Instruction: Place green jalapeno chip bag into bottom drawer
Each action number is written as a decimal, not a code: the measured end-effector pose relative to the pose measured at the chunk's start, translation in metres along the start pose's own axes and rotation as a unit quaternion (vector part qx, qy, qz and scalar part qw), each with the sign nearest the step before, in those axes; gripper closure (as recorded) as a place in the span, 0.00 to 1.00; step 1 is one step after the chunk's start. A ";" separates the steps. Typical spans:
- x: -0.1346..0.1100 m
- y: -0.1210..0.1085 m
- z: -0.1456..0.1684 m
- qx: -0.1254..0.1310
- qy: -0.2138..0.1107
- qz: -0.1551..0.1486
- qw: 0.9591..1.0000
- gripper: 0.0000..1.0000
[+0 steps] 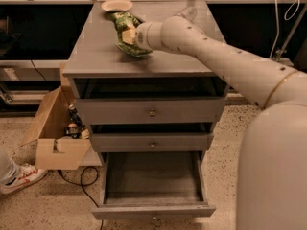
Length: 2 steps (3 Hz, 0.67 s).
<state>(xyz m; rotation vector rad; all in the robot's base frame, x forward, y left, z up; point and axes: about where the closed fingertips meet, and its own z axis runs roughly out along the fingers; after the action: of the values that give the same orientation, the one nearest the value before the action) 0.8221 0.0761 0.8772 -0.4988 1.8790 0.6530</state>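
While my arm stretches leftward over the cabinet top, the gripper lies against the green jalapeno chip bag there. I cannot tell whether it is clamped. The bag's print is unreadable, and the bottom drawer stands open.

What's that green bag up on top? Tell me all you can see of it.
The green jalapeno chip bag is a crinkly, shiny bright-green packet with pale yellowish patches. It is up at the grey cabinet top, near the back, close to a pale bowl. The robot's pincer sits on its middle, hiding part.
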 end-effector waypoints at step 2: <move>-0.005 -0.042 -0.069 -0.012 -0.055 -0.017 0.998 1.00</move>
<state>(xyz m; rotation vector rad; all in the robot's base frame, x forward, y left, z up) 0.8017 -0.0002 0.8947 -0.4995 1.7566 0.6688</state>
